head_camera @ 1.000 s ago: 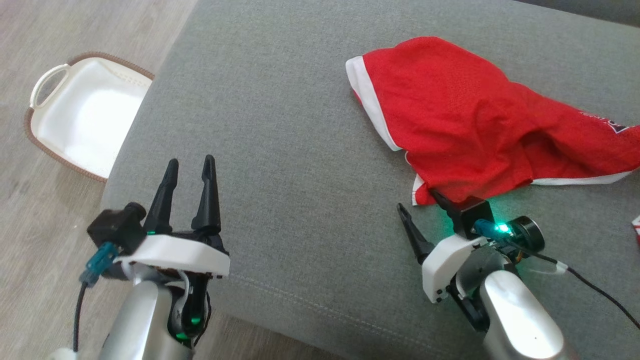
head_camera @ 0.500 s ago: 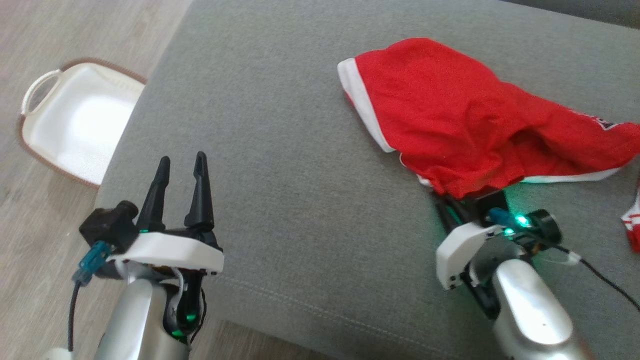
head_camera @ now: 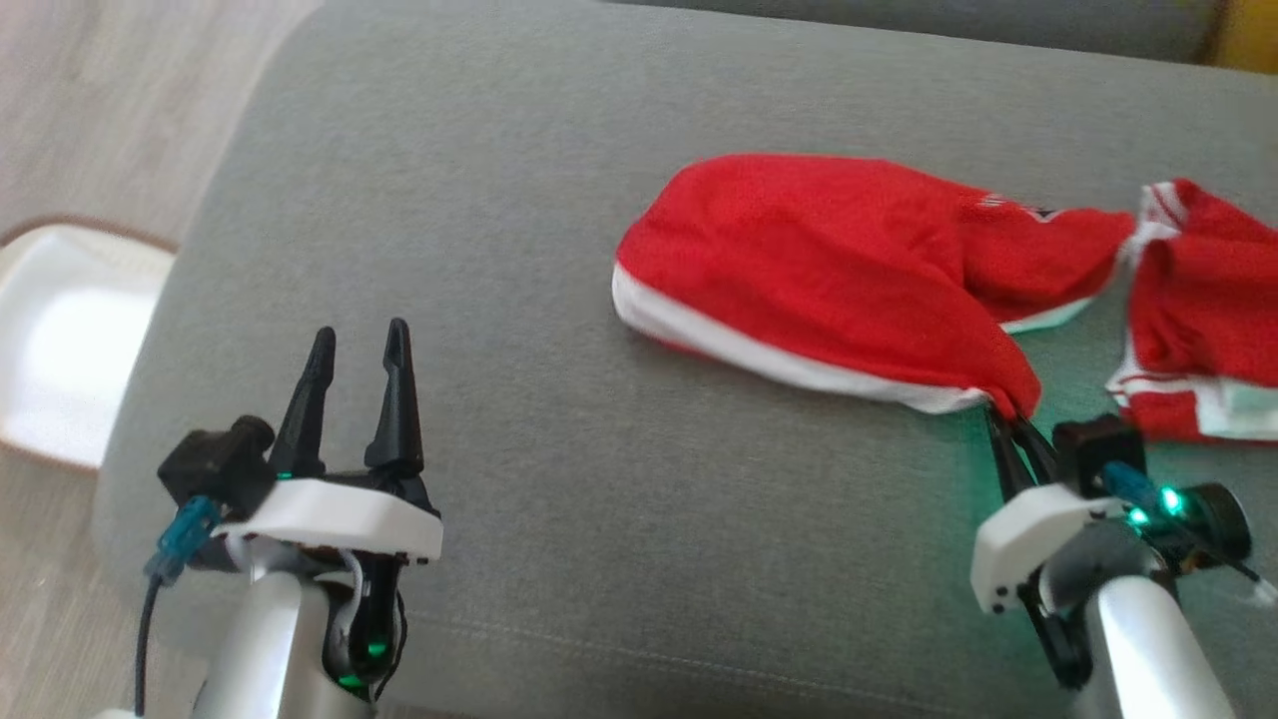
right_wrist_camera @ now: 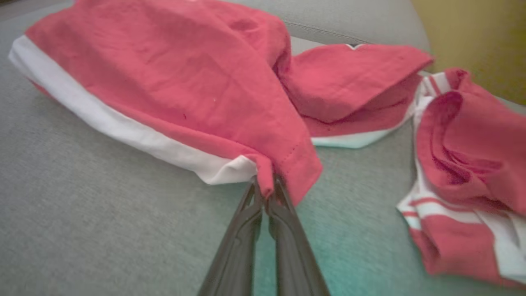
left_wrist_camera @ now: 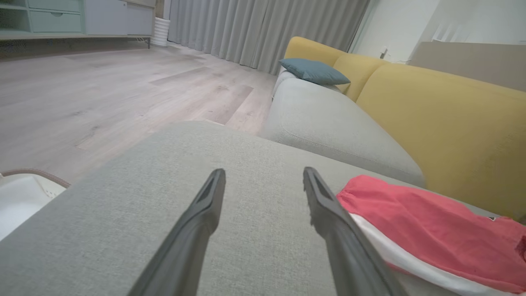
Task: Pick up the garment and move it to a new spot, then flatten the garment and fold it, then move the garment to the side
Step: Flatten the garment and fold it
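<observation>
**A:** Item one, the red garment (head_camera: 819,270). Where do we list it?

**B:** We enter it as lying bunched on the grey sofa cushion (head_camera: 479,220), white hem along its near edge. Its near corner is in the right gripper (head_camera: 1010,427), and the rest spreads toward that gripper's 11 o'clock.

**A:** Item two, the right gripper's condition?

**B:** Clenched. In the right wrist view we see both fingers (right_wrist_camera: 246,230) pressed together on the hem corner, with red cloth pinched between the tips.

**A:** Item three, the left gripper (head_camera: 359,335)?

**B:** Released, fingers spread and holding nothing. It sits over bare cushion, well apart from the garment, which lies at its 2 o'clock.

**A:** Other entries?

**B:** A second red-and-white bunch of cloth (head_camera: 1203,300) lies at the right gripper's 1 o'clock; we cannot tell whether it joins the garment. A white basket (head_camera: 60,340) stands on the floor at the left gripper's 9 o'clock.
</observation>
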You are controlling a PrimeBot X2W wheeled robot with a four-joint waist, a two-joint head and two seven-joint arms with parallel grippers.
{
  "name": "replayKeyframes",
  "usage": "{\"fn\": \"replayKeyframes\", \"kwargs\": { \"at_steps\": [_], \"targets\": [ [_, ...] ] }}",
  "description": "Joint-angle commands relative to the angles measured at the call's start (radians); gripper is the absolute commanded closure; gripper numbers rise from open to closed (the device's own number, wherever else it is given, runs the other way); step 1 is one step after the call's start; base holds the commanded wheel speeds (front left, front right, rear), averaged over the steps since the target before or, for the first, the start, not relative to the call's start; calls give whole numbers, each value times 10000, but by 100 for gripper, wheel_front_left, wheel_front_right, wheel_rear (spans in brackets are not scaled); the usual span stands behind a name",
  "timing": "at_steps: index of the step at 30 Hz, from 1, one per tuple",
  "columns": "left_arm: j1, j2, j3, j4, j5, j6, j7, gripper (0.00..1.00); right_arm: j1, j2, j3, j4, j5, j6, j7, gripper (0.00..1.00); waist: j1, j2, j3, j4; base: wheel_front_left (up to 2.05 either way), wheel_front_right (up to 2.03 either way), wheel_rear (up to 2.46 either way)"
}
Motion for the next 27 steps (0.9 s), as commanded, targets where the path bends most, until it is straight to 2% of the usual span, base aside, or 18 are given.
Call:
{"fn": "replayKeyframes", "kwargs": {
  "at_steps": [1, 7, 12, 13, 14, 15, 20, 27],
  "targets": [
    [-174, 98, 271, -326, 110, -33, -59, 0, 79, 26, 117, -577, -4, 65, 122, 100, 0, 0, -110, -386, 0, 0, 0],
    [-225, 94, 80, -305, 207, -113, -59, 0, 606, 26, -539, -1332, 67, 65, 457, 100, 0, 0, 7, -1014, 0, 0, 0],
    [-302, 104, -142, -254, 302, -194, -59, 0, 553, 26, -897, -1455, 198, 65, 298, 100, 0, 0, 130, -1483, 0, 0, 0],
    [-316, 107, -182, -238, 315, -208, -59, 0, 526, 26, -877, -1440, 241, 65, 207, 90, 0, 0, 138, -1545, 0, 0, 0],
    [-328, 108, -225, -227, 324, -222, -59, 0, 501, 26, -862, -1425, 284, 65, 91, 18, 0, 0, 139, -1598, 0, 0, 0],
    [-338, 108, -270, -217, 334, -235, -59, 0, 481, 26, -853, -1408, 346, 65, -32, 0, 0, 0, 132, -1645, 0, 0, 0],
    [-328, 105, -401, -176, 341, -249, -59, 0, 471, 26, -801, -1428, 646, 65, -613, 0, 0, 0, 24, -1789, 0, 0, 0],
    [-70, 101, -603, -129, 321, -241, -59, 0, 1032, 26, -510, -2092, 1821, 65, -2213, 0, 0, 0, -394, -1945, 0, 0, 0]
  ]
}}
